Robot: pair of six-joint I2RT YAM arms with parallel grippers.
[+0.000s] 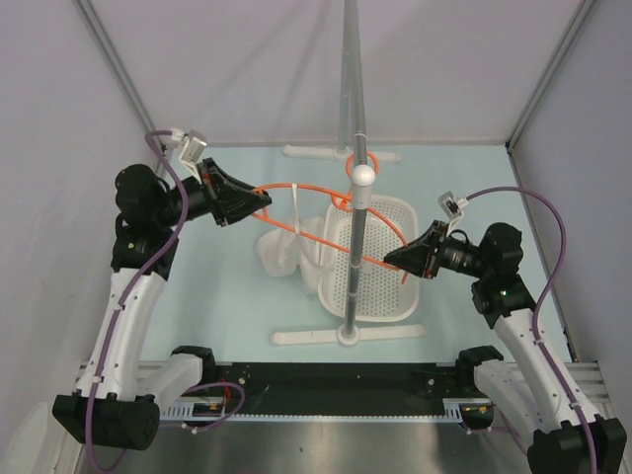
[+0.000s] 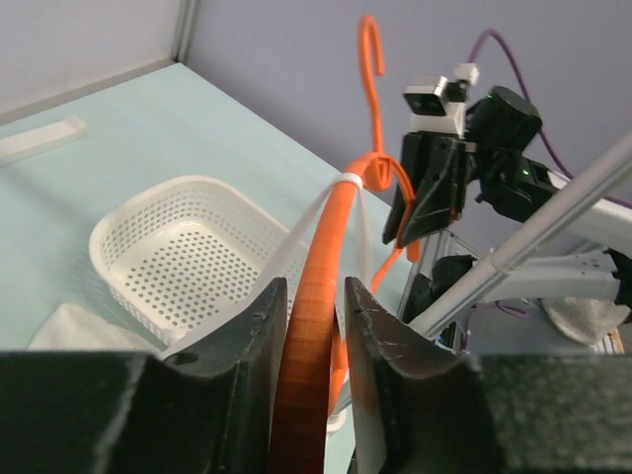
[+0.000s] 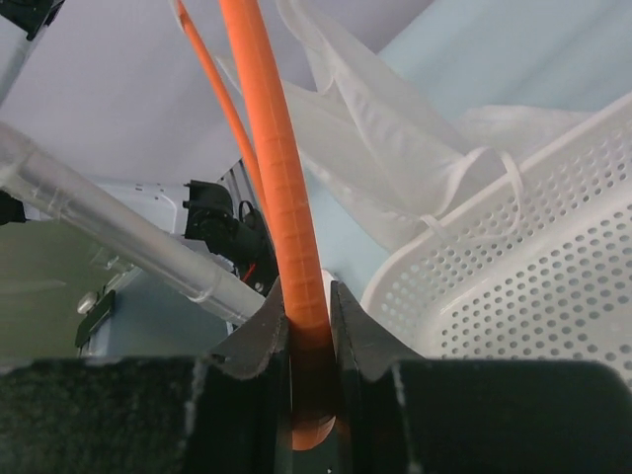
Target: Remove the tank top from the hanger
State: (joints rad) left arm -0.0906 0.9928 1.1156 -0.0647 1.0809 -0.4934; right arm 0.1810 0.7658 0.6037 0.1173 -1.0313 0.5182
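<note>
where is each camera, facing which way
Top external: overhead behind the robot, looking down at the table; left arm, right arm show.
Left wrist: on the left end effector, facing along the hanger toward the basket; own fingers show.
Right wrist: on the right end effector, facing along the hanger to the tank top; own fingers show.
Shared: both wrist views show hanger, basket.

No word, label, brand, number or sign can be read in any view; the pale strip (image 1: 326,417) along the near edge of the desk carries fine regular marks, too small to tell whether they are figures.
</note>
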